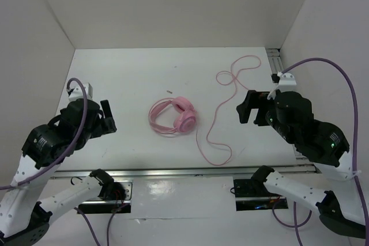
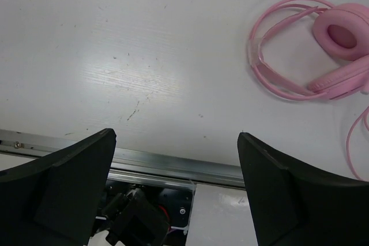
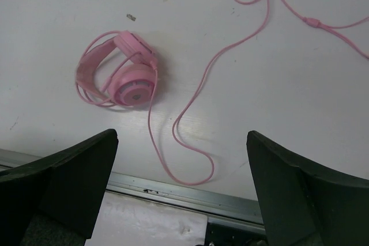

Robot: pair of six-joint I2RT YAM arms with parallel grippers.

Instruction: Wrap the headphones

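Headphones (image 1: 173,116) lie centre frame in the top view. The cord (image 3: 267,12) trails loose, right and toward upper right. Left gripper (image 1: 106,118) and right gripper (image 1: 248,108) flank them, both spread wide and empty. My take: left pins the earcups. Right takes the cord near the cup, not mid-loop, then winds under light tension.

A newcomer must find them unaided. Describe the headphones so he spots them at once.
On the white table, look near the middle. The headphones lie there: pink, with round padded earcups and a thin pink cord trailing right, nothing like the thick purple robot cables.
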